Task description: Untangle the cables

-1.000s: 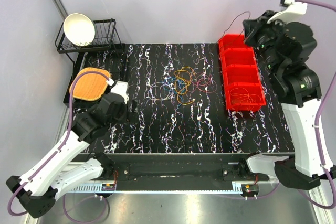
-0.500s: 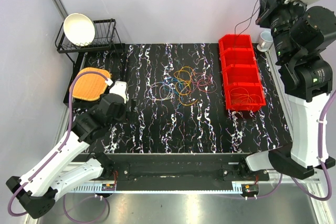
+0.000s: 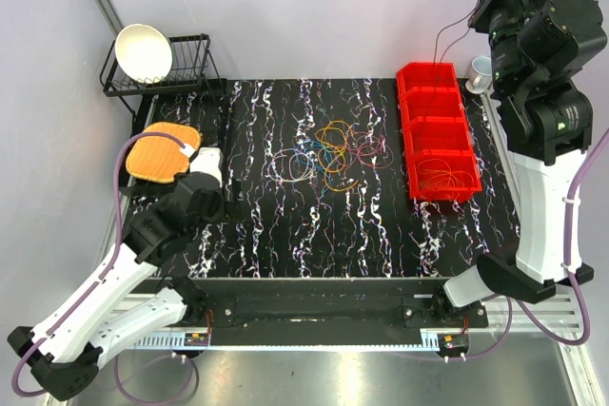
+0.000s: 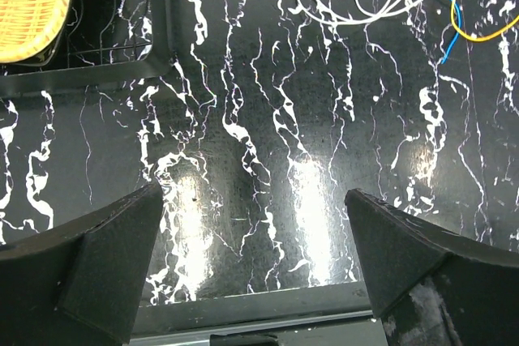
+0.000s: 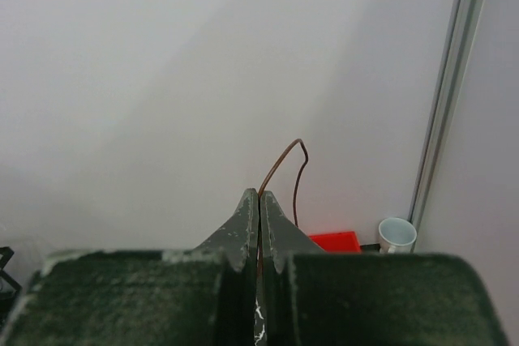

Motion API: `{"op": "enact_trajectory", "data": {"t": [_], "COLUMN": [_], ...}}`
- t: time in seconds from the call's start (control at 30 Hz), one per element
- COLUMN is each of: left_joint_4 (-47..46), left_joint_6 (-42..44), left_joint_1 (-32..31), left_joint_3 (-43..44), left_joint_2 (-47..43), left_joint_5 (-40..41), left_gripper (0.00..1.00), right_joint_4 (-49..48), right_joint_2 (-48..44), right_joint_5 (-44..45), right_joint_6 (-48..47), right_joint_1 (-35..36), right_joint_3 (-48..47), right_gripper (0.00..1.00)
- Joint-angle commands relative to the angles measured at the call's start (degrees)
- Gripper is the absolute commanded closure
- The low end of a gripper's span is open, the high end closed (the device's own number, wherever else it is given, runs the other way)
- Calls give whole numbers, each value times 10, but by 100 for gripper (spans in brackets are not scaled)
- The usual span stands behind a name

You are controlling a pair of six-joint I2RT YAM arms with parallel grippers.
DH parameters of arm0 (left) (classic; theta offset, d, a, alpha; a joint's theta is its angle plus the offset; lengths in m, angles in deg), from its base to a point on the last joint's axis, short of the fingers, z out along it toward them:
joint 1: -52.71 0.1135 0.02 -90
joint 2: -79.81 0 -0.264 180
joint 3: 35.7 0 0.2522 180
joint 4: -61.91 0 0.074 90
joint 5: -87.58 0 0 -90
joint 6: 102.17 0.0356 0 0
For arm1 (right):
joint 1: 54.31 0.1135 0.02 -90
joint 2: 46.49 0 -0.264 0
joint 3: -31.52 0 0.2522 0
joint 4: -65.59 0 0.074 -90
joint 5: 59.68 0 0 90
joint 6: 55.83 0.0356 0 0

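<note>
Black, white-veined table top (image 3: 285, 225) is recorded as the work surface, with plain pale walls behind. A row of red bins (image 3: 433, 121), four compartments long, is taken as the reference.

Left of the red bins, near but apart from them, the cables (image 3: 328, 154) are found as one knot of overlapping orange, yellow, blue, purple and pale loops. Most of the job is therefore judged outstanding. In the compartment of the red bins nearest the arms, a small bundle of orange wires (image 3: 440, 176) is seen, so some sorting is judged done.

The left gripper (image 4: 251, 224) is held over bare table well left of the red bins, beyond the knot, with its jaws spread wide and nothing between them. The right gripper (image 5: 259, 198) is raised high above the far end of the red bins. Its jaws are pinched on one thin reddish-brown wire (image 5: 285, 164), which trails down towards the farthest compartment. Whether the lower end rests there cannot be told.
</note>
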State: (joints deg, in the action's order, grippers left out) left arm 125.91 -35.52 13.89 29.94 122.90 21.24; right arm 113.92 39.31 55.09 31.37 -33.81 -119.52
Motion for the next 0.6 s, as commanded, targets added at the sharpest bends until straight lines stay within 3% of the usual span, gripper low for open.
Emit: {"op": "enact_trajectory", "data": {"t": [0.0, 0.4, 0.57], "left_joint_4": [-8, -7, -8], "left_joint_6": [-23, -16, -16], "left_joint_1": [-2, -2, -1], "left_joint_3": [-3, -3, -5], "left_joint_2": [-1, 23, 22], "left_joint_5": [33, 42, 43], "left_gripper": [1, 1, 1], "right_joint_4": [-29, -35, -30], "right_joint_2": [34, 118, 126], "right_joint_5": [36, 8, -39], "right_joint_6": [-48, -36, -4], "right_joint_1": [-3, -65, -130], "right_joint_3": [-47, -121, -116], "right_gripper": [100, 100, 100]}}
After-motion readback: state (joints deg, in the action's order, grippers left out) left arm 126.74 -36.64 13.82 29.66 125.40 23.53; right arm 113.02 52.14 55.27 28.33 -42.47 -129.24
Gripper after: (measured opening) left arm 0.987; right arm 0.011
